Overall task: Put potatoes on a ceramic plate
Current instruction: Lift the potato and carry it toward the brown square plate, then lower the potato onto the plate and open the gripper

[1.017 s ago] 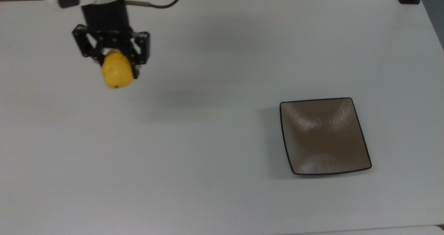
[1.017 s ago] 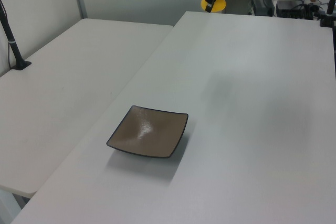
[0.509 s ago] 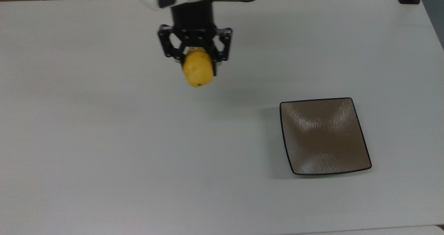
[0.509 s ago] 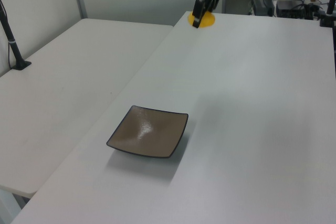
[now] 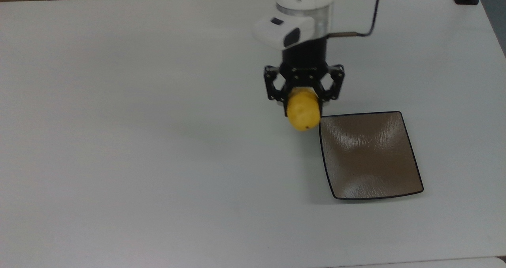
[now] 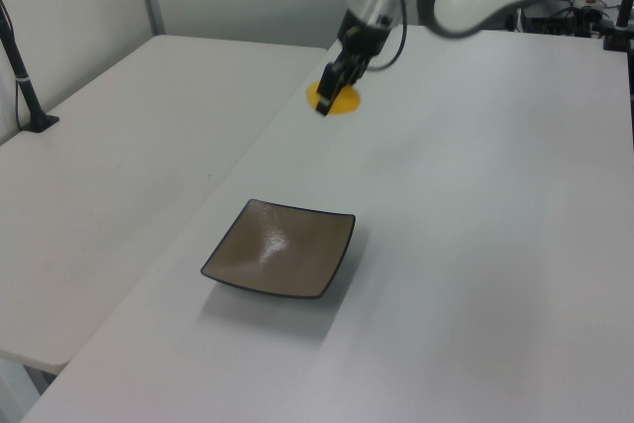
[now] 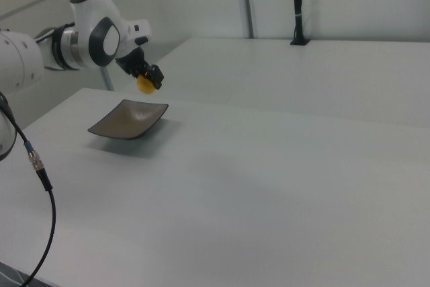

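Top view, left to right. Wide white desk [image 5: 138,161], bare across its left half. Right of centre, the arm's white wrist comes down from the far edge, a black cable trailing off to the top view's right. Below the wrist, the black hand [image 5: 303,102] — its two fingers clamped on the yellow potato [image 5: 303,113], one at each side. The potato hangs out below the fingers, lengthwise, a tiny dark spot at its near end. It is held up off the desk.

Just right of the potato: the ceramic plate [image 5: 411,157], square, brown-taupe, thin black rim, streaked and slightly dished, with two pale glare patches. In the top view the potato's right flank sits at the plate's far-left corner, about touching it in the picture; the potato is not over the plate's middle. Nothing lies on the plate.

Left view: plate [image 6: 223,263] in the near middle on the desk [image 6: 475,245], with the hand [image 6: 332,92] and potato [image 6: 337,102] farther back and a little to the left view's right. A second white desk stands alongside at the left view's left, with a black post clamped on it.

Right view: arm enters from the right view's left — the hand [image 7: 149,78] holds the potato [image 7: 143,85] in the air just above the plate's [image 7: 107,129] far edge. A dark cable hangs down at the near left.
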{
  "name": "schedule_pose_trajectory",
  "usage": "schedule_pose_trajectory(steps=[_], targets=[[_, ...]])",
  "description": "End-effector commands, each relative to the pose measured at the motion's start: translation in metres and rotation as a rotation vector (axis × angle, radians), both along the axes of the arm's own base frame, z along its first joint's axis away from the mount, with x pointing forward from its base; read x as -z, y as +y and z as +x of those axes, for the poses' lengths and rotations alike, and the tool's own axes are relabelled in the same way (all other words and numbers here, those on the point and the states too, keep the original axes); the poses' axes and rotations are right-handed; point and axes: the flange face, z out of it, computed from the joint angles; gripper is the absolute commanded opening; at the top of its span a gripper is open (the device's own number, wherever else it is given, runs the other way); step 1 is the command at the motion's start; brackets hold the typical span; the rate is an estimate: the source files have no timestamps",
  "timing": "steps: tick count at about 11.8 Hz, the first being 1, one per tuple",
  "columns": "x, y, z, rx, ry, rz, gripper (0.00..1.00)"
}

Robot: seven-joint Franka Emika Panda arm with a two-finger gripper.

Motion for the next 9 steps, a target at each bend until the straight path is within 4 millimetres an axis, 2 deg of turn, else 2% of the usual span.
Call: schedule_pose_trajectory(steps=[1,5,8,9], targets=[[0.028,0.045,0.002,-0.028,-0.09,0.02,0.21],[0.078,0.105,-0.002,-0.082,-0.151,0.06,0.24],[0.115,0.133,-0.003,-0.094,-0.168,0.078,0.27],[0.129,0.137,-0.002,-0.094,-0.167,0.081,0.29]])
